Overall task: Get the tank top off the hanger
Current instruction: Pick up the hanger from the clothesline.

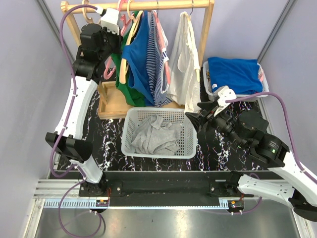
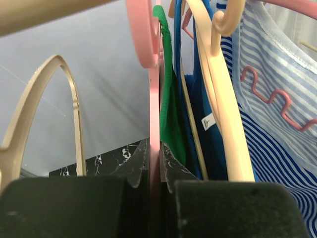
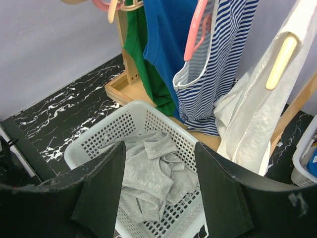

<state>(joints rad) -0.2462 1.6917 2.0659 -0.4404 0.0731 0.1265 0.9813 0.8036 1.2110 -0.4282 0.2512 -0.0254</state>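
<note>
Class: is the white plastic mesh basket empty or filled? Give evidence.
Not empty: a crumpled grey garment lies inside the white plastic mesh basket.

The work cell was enclosed on three sides by plain, pale lavender-grey walls under even, diffuse light. The table had a black top veined in white, and a metal rail ran along its near edge. A light wooden garment rack stood at the far side of the table, its uprights rising from a shallow wooden tray base.
</note>
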